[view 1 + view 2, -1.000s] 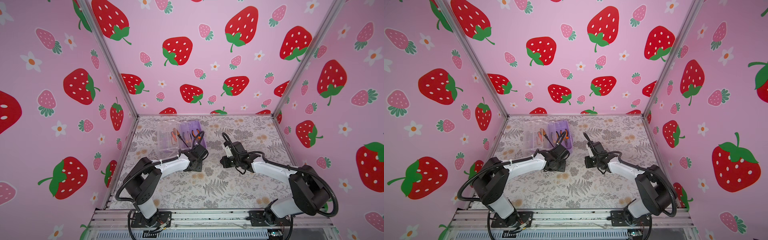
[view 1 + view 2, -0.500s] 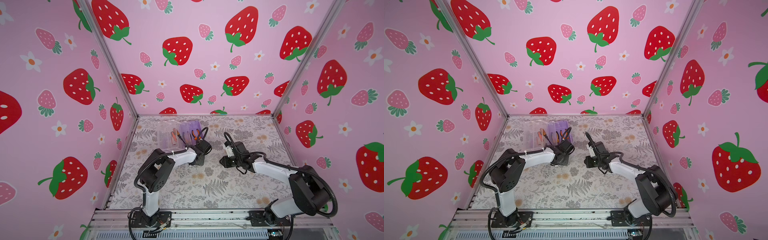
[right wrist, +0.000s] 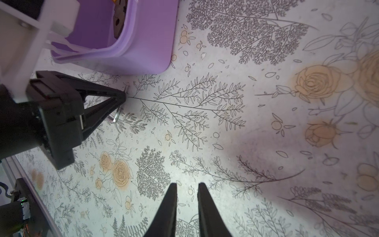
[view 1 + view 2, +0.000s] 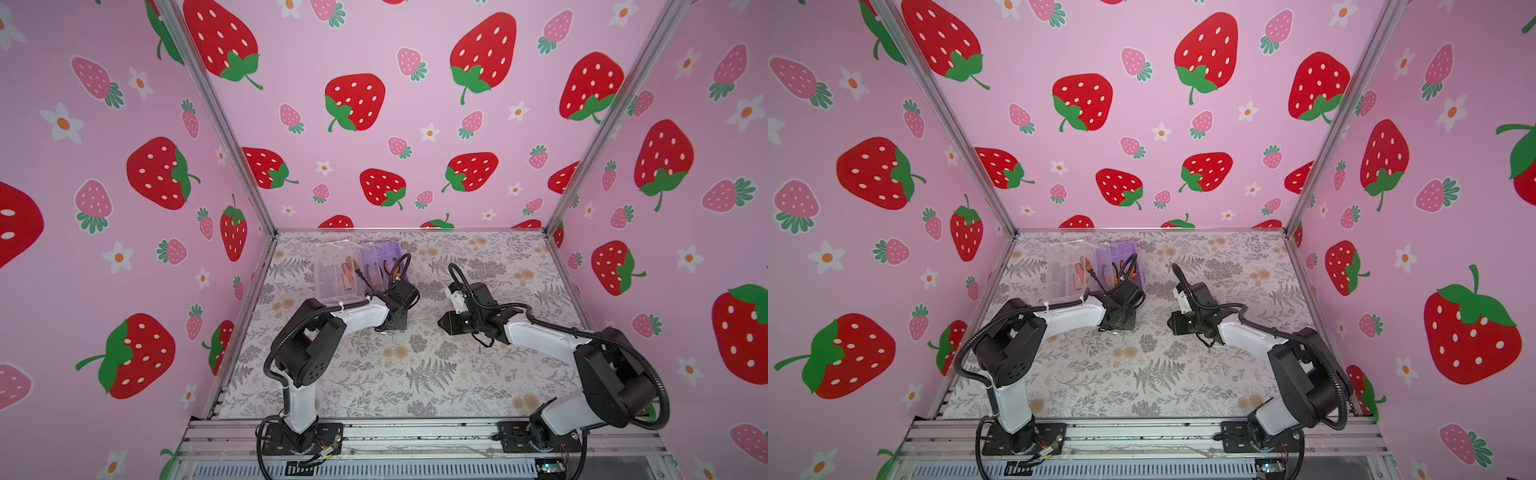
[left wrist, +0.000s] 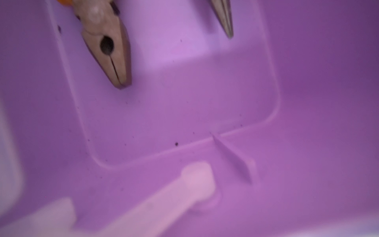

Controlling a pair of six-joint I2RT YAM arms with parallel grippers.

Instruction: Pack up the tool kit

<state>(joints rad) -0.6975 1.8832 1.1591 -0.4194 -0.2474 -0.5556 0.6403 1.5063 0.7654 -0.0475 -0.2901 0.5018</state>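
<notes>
Floral mat (image 4: 415,386), tool kit (image 4: 370,257) near far edge

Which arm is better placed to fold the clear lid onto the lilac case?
Left, probably. The left end effector sits at the lilac plastic base; the clear plastic lid lies open on that arm's side; the right end effector hangs farther off.

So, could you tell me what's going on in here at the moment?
Two robot arms are packing the tool kit, which lies open at the back left of the table, its clear lid folded out sideways. Two pairs of pliers lie inside it. The left gripper is shut, tips down at the table just in front of the kit. The right gripper hovers nearby over the table, slightly open and holding nothing.
</notes>
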